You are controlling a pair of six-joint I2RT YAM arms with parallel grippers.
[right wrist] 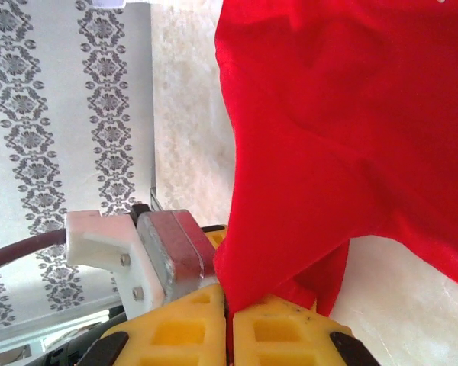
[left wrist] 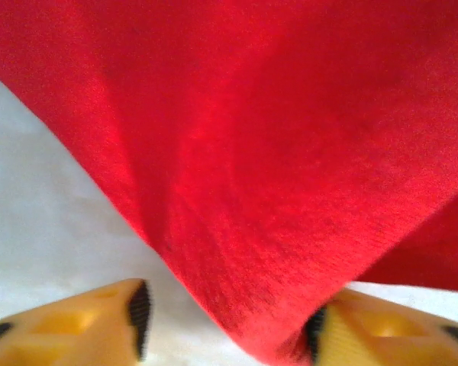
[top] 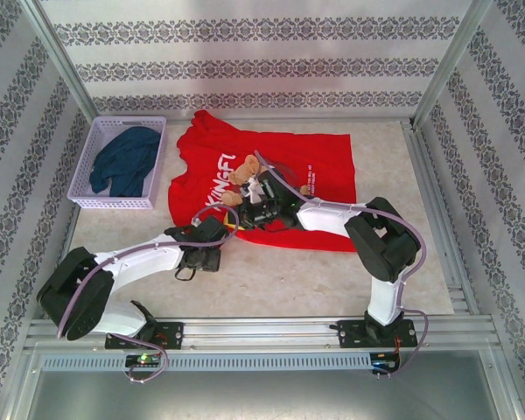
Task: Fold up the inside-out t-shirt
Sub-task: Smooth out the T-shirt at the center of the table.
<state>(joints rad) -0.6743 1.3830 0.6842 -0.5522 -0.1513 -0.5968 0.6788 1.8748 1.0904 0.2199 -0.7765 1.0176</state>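
Item one: inside-out t-shirt [top: 319,171], bright red, lying spread on the counter [top: 280,280], printed side up, in front of both my arms.

Item two: my right pincer [right wrist: 229,316], over the shirt's middle. Its yellow pads are pressed together, pinching a gathered fold of the red cloth, which drapes away from the grip.

Item three: my left pincer [left wrist: 229,324], at the shirt's near left edge, fingers [left wrist: 76,332] spread. A point of red cloth hangs between them, touching one pad and clear of the other.

Item four: lilac basket [top: 157,162], far left of the counter, just beside the shirt's sleeve, holding a dark blue garment [top: 127,159].
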